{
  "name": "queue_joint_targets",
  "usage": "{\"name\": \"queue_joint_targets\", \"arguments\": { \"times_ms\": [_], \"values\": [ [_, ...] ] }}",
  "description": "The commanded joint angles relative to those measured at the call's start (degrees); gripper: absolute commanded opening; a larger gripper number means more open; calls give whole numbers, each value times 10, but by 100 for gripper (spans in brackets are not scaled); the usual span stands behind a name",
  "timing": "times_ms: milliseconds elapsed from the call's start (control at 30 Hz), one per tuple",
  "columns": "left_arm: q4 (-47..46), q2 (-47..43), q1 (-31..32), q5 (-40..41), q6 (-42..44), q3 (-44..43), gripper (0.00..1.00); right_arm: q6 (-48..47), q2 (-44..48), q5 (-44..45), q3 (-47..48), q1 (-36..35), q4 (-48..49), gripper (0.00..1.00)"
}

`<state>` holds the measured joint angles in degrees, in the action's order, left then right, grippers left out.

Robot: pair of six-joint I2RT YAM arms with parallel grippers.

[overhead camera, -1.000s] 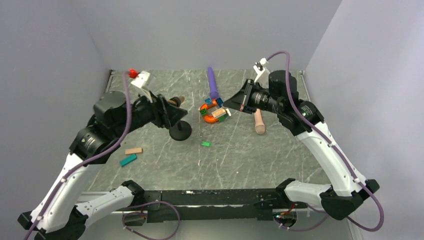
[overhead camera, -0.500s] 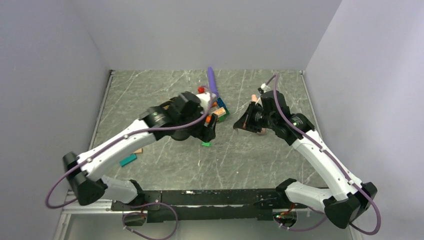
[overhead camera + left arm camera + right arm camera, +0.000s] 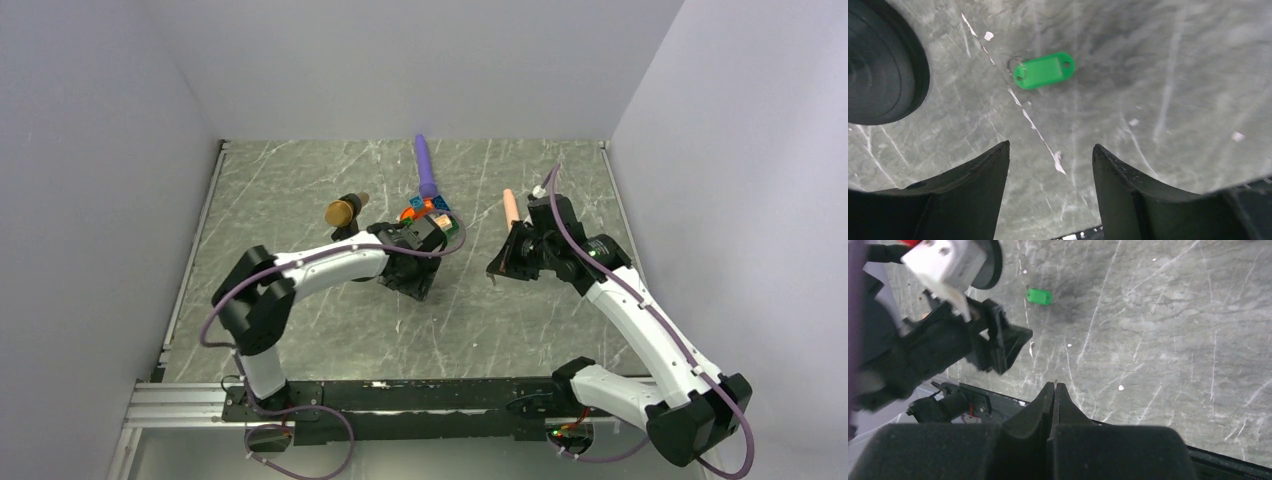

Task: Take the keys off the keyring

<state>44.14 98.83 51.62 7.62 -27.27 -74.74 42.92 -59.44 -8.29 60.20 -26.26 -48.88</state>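
Observation:
The keys show as one small bright-green tag lying flat on the marble table, also seen in the right wrist view. The keyring, a thin wire loop, sits at the tag's left end, threaded through it. My left gripper hovers just short of the tag, open, with only bare table between its fingers. In the top view the left gripper hides the tag. My right gripper is shut and hangs to the right of the tag.
A black round base stands close to the left of the tag. Behind it are a brass-topped post, a cluster of coloured blocks, a purple stick and a peach peg.
The left arm came far down and a little forward and now hangs over the green tag, jaws wider apart. The right arm came forward and lower, still shut.

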Motion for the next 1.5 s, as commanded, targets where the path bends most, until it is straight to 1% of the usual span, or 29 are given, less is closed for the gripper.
{"name": "queue_joint_targets", "arguments": {
  "times_ms": [0, 67, 133, 200, 267, 367, 500, 867, 1033, 1200, 1467],
  "values": [
    [-40, 51, -30, 30, 2, 12, 64, -21, -8, -18, -2, 7, 1, 0],
    [-57, 68, -44, 23, 8, 13, 64, -25, -12, -21, -6, 7, 8, 0],
    [-68, 84, -54, 17, 14, 9, 63, -25, -12, -34, -30, 8, 40, 0],
    [-70, 97, -59, 16, 18, 0, 61, -21, -19, -57, -59, 15, 77, 0],
    [-78, 105, -63, 14, 24, -5, 59, -24, -40, -77, -71, 21, 92, 0],
    [-91, 110, -63, 5, 27, -17, 57, -36, -61, -83, -64, 24, 89, 0],
    [-93, 116, -63, 1, 23, -31, 54, -37, -55, -82, -66, 26, 92, 0],
    [-103, 95, -63, 6, 24, -33, 57, -36, -49, -80, -69, 29, 86, 0],
    [-95, 115, -69, 8, 33, -52, 52, -33, -41, -79, -74, 29, 82, 0],
    [-87, 127, -77, 6, 36, -57, 43, -29, -32, -78, -81, 29, 79, 0],
    [-94, 123, -83, 5, 32, -21, 43, -26, -24, -79, -87, 29, 77, 0]
  ]
}}
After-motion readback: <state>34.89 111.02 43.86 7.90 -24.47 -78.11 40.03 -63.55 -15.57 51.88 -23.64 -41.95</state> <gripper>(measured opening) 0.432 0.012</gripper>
